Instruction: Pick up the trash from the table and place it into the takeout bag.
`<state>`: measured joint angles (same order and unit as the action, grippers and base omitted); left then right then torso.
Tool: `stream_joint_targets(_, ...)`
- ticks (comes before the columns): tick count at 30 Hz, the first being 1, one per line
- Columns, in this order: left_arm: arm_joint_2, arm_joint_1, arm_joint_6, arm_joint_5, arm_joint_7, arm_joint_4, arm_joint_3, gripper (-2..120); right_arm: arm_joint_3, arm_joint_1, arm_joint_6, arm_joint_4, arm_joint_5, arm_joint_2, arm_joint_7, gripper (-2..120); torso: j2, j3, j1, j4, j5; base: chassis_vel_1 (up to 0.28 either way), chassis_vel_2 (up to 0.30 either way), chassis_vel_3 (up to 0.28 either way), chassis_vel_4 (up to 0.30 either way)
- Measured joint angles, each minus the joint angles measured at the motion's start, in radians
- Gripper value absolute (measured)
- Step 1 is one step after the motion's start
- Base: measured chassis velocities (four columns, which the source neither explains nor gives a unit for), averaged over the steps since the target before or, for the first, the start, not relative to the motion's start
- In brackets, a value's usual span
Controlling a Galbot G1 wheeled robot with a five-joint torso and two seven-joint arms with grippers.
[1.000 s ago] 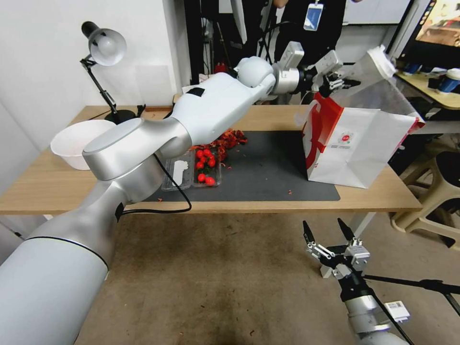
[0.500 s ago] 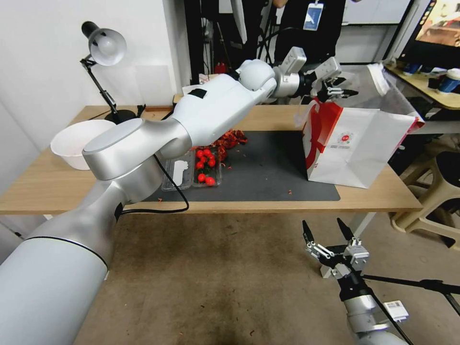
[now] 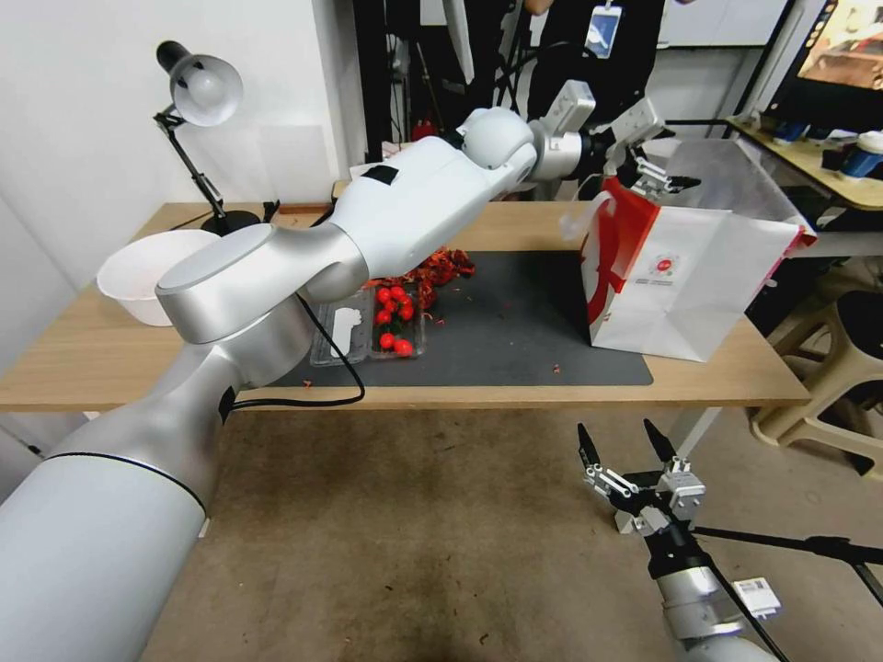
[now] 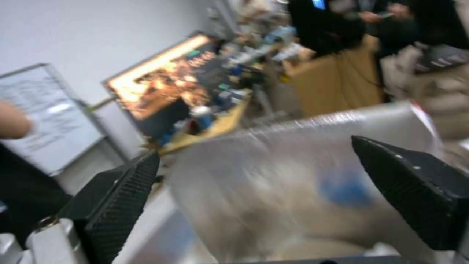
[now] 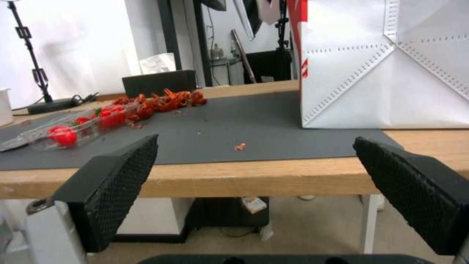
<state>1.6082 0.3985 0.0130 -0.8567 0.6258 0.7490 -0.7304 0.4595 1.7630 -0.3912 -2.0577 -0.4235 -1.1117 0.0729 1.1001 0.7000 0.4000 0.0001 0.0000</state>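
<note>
The takeout bag (image 3: 699,276) stands open on the right end of the table (image 3: 92,359), at the edge of the dark mat (image 3: 515,322). My left gripper (image 3: 660,175) hovers just over the bag's near rim, open and holding nothing. In the left wrist view its fingers (image 4: 117,198) spread wide over the bag's blurred inside, where a blue patch (image 4: 344,190) shows; I cannot tell the trash apart there. My right gripper (image 3: 625,450) hangs open below the table's front edge, facing the bag (image 5: 391,66).
A clear tray of cherry tomatoes (image 3: 395,322) and red scraps (image 3: 437,267) lie mid-mat. A large white bowl (image 3: 138,267) and a desk lamp (image 3: 198,92) stand at the left end. A stool (image 3: 828,368) is beyond the table's right end.
The clear white-lidded cup that my left gripper held above the bag tipped over and dropped into it. The gripper's fingers have opened. The right arm has barely moved.
</note>
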Motion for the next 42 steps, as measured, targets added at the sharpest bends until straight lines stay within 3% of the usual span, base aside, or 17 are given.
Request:
stream_joint_targets(1, 0.000, -0.001, -0.008, -0.019, -0.059, 0.022, 0.001, 99, 0.000, 0.000, 0.000, -0.001, 0.000, 0.000, 0.000, 100, 0.000, 0.000, 0.000, 0.0000, 0.0000, 0.000, 0.000, 0.000, 0.000)
stream_joint_targets(2, -0.001, -0.010, -0.018, -0.045, -0.182, 0.066, -0.008, 100, 0.000, 0.000, 0.000, -0.002, 0.000, 0.000, 0.000, 100, 0.000, 0.000, 0.000, 0.0001, 0.0000, 0.000, 0.000, 0.000, 0.000)
stream_joint_targets(3, -0.001, -0.010, -0.018, -0.045, -0.182, 0.066, -0.008, 100, 0.000, 0.000, 0.000, -0.002, 0.000, 0.000, 0.000, 100, 0.000, 0.000, 0.000, 0.0001, 0.0000, 0.000, 0.000, 0.000, 0.000)
stream_joint_targets(4, -0.013, -0.026, -0.026, -0.077, -0.317, 0.130, -0.024, 100, 0.000, 0.000, 0.000, -0.004, 0.001, 0.000, 0.000, 100, 0.000, 0.000, 0.000, -0.0013, 0.0001, 0.000, 0.000, 0.000, 0.000)
stream_joint_targets(6, -0.093, -0.074, -0.036, -0.099, -0.556, 0.256, -0.024, 100, 0.001, 0.004, 0.000, -0.004, 0.001, 0.002, 0.000, 100, 0.000, 0.000, 0.000, 0.0001, 0.0000, 0.000, 0.000, 0.000, 0.000)
stream_joint_targets(7, -0.093, -0.074, -0.036, -0.099, -0.556, 0.256, -0.024, 100, 0.001, 0.004, 0.000, -0.004, 0.001, 0.002, 0.000, 100, 0.000, 0.000, 0.000, 0.0001, 0.0000, 0.000, 0.000, 0.000, 0.000)
stream_joint_targets(8, -0.128, -0.100, -0.018, -0.088, -0.668, 0.298, -0.013, 100, 0.001, 0.005, -0.001, -0.004, 0.000, 0.004, 0.000, 100, 0.000, 0.000, 0.000, 0.0006, -0.0002, 0.000, 0.000, 0.000, 0.000)
stream_joint_targets(10, -0.158, -0.127, -0.016, -0.077, -0.770, 0.344, 0.010, 100, -0.001, 0.005, -0.003, -0.003, 0.000, 0.004, 0.000, 100, 0.000, 0.000, 0.000, 0.0006, -0.0003, 0.000, 0.000, 0.000, 0.000)
stream_joint_targets(11, -0.158, -0.127, -0.016, -0.077, -0.770, 0.344, 0.010, 100, -0.001, 0.005, -0.003, -0.003, 0.000, 0.004, 0.000, 100, 0.000, 0.000, 0.000, 0.0006, -0.0003, 0.000, 0.000, 0.000, 0.000)
stream_joint_targets(14, -0.190, -0.170, -0.028, -0.043, -0.986, 0.402, 0.040, 100, -0.005, 0.010, -0.006, -0.002, 0.001, 0.002, 0.000, 100, 0.000, 0.000, 0.000, -0.0003, -0.0003, 0.000, 0.000, 0.000, 0.000)
stream_joint_targets(15, -0.190, -0.170, -0.028, -0.043, -0.986, 0.402, 0.040, 100, -0.005, 0.010, -0.006, -0.002, 0.001, 0.002, 0.000, 100, 0.000, 0.000, 0.000, -0.0003, -0.0003, 0.000, 0.000, 0.000, 0.000)
stream_joint_targets(19, -0.246, -0.245, -0.092, -0.001, -1.221, 0.506, 0.049, 100, -0.004, 0.016, -0.011, -0.002, 0.001, 0.002, -0.001, 100, 0.000, 0.000, 0.000, 0.0002, -0.0003, 0.000, 0.000, 0.000, 0.000)
stream_joint_targets(20, -0.246, -0.245, -0.092, -0.001, -1.221, 0.506, 0.049, 100, -0.004, 0.016, -0.011, -0.002, 0.001, 0.002, -0.001, 100, 0.000, 0.000, 0.000, 0.0002, -0.0003, 0.000, 0.000, 0.000, 0.000)
stream_joint_targets(22, -0.285, -0.301, -0.113, 0.020, -1.317, 0.565, 0.056, 100, 0.000, 0.021, -0.012, -0.005, 0.001, 0.002, -0.001, 100, 0.000, 0.000, 0.000, -0.0001, -0.0004, 0.000, 0.000, 0.000, 0.000)
stream_joint_targets(25, -0.325, -0.352, -0.110, 0.041, -1.348, 0.611, 0.070, 100, 0.004, 0.023, -0.012, -0.009, 0.002, 0.003, -0.001, 100, 0.000, 0.000, 0.000, -0.0003, -0.0004, 0.000, 0.000, 0.000, 0.000)
stream_joint_targets(36, -0.491, -0.577, -0.100, 0.144, -1.340, 0.796, 0.196, 100, 0.008, 0.025, -0.011, -0.015, 0.001, 0.010, -0.001, 100, 0.000, 0.000, 0.000, -0.0005, -0.0003, 0.000, 0.000, 0.000, 0.000)
stream_joint_targets(42, -0.631, -0.766, -0.077, 0.210, -1.272, 0.910, 0.316, 100, 0.010, 0.023, -0.006, -0.020, 0.000, 0.010, 0.000, 100, 0.000, 0.000, 0.000, 0.0002, -0.0002, 0.000, 0.000, 0.000, 0.000)
